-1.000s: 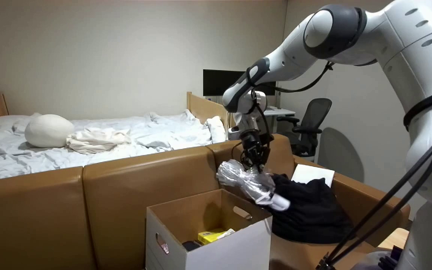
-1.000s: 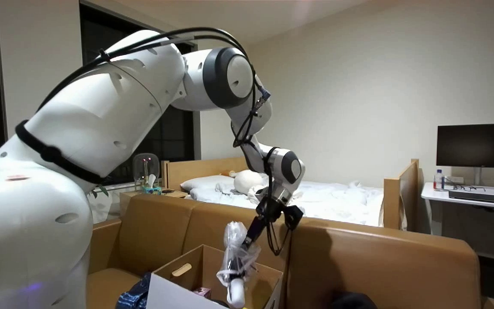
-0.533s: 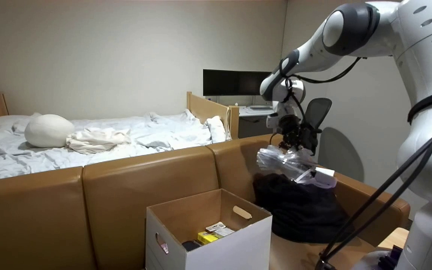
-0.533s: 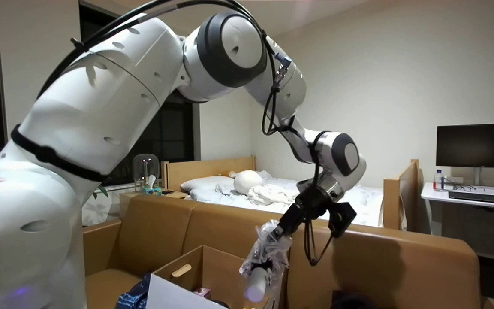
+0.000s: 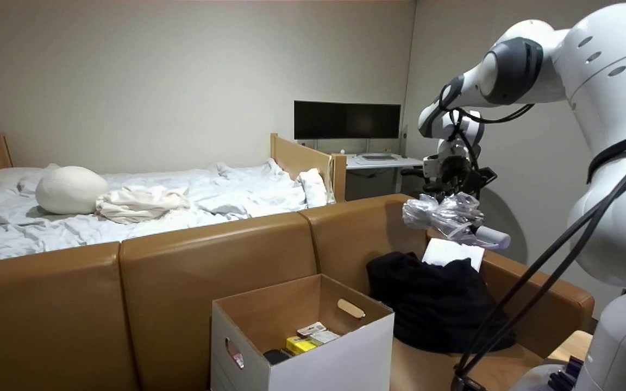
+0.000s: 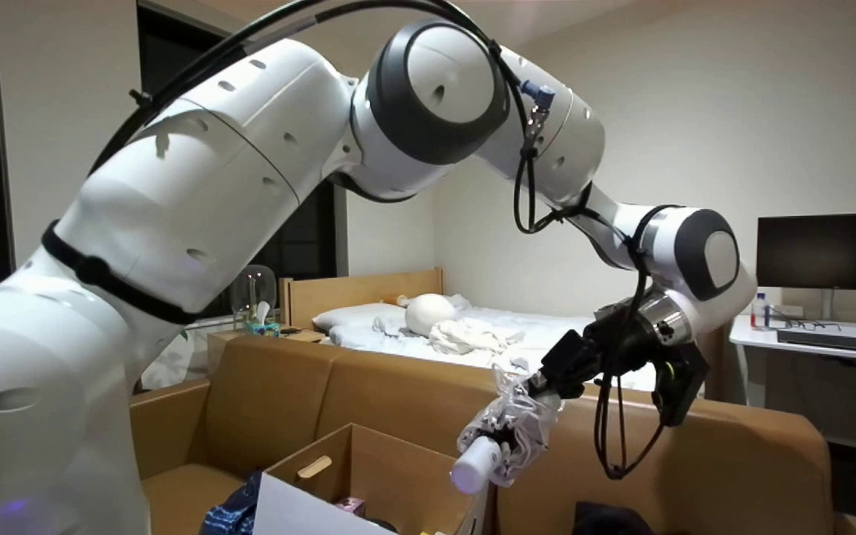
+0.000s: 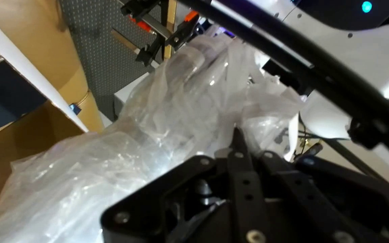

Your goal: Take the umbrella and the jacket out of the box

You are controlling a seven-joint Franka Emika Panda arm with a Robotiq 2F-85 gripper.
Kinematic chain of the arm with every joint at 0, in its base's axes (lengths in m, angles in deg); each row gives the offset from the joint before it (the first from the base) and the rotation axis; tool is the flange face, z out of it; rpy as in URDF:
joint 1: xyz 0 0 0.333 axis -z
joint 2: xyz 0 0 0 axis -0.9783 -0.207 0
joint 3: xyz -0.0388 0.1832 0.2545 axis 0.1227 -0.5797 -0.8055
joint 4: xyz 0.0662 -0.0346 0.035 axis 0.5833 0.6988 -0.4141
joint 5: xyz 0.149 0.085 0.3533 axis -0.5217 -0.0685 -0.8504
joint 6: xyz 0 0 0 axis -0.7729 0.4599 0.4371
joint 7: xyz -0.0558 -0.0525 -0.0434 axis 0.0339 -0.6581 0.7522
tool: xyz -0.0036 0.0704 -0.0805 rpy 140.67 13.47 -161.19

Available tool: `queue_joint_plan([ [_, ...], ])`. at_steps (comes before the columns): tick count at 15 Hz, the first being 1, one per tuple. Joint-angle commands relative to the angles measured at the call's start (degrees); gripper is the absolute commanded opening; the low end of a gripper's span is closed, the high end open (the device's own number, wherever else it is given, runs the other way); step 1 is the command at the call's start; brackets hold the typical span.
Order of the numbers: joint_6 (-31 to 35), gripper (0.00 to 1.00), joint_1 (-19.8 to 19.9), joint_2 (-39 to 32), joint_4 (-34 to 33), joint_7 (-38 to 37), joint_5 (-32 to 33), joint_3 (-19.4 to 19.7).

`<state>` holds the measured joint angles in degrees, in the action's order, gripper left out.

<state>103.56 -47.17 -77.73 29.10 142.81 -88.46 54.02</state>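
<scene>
In an exterior view the umbrella (image 5: 450, 215) hangs right of centre, higher in the frame than the black jacket (image 5: 433, 307) on the sofa (image 5: 356, 228); the claw (image 6: 534, 385), closed narrow, pinches its plastic wrap (image 7: 187, 131). I'd guess it's light, stiff-cored, slippery where bunched; the pale handle (image 5: 492, 237) promises firmer hold. The wrap looks clear, crumpled, glossy.

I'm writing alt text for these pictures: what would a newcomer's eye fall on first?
Probably the white robot arm, large in both exterior views, its gripper holding a plastic-wrapped umbrella with the brown sofa behind it. Next, the black jacket heaped on the sofa beside the box, and the round white shape on the bed.
</scene>
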Motion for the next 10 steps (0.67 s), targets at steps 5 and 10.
queue_joint_plan([
  [5,6.69,0.01,1.83,1.62,2.02,-24.62,-20.3,0.58],
  [10,19.6,0.01,-0.39,7.07,10.02,-33.67,-28.45,1.95],
])
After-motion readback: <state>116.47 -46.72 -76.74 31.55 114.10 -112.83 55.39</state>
